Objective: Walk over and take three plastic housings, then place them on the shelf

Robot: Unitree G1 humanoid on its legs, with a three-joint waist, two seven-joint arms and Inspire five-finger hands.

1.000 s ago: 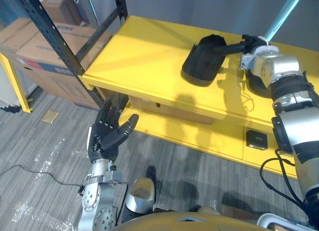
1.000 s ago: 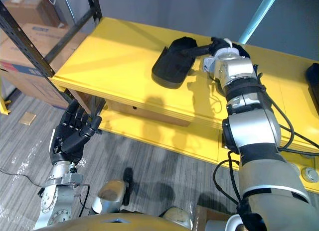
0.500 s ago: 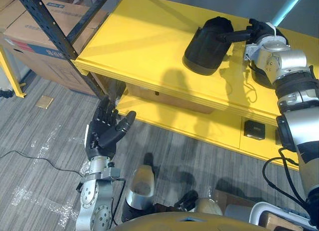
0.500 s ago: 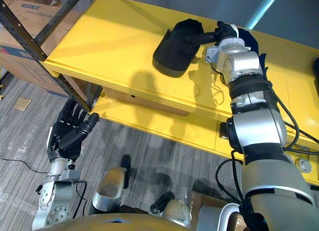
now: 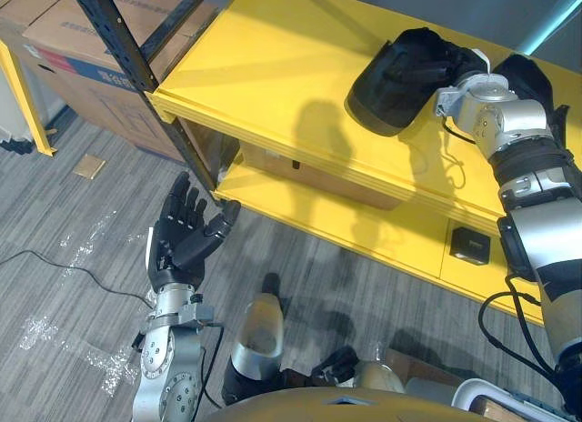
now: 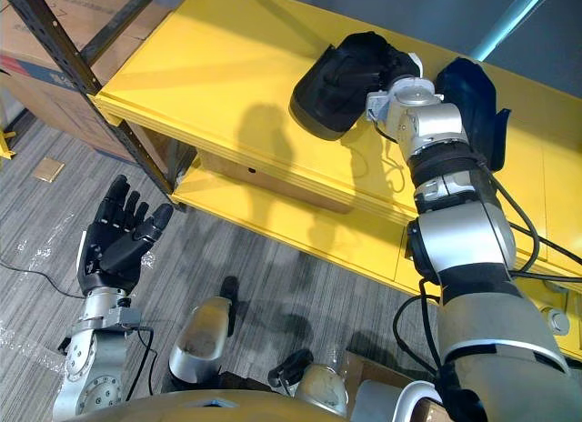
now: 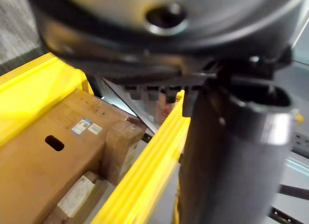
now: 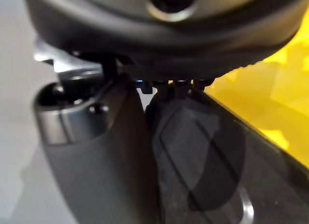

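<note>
Right robot hand point(image 6: 391, 67) sits against a black housing point(image 6: 327, 96) on the yellow shelf point(image 6: 200, 67), and I can't tell its grip. Second housing point(image 6: 466, 90) is just right. Left robot hand point(image 6: 109, 254) hangs low, fingers spread. The labels on the box point(image 7: 38, 156) are unreadable.

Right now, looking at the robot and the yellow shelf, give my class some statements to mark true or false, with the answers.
1. The left hand is open and holds nothing. True.
2. The black housing lies on the floor. False: it lies on the top board of the yellow shelf.
3. The right hand touches the black housing. True.
4. The small black box sits on the top board. False: it sits on the lower board.
</note>
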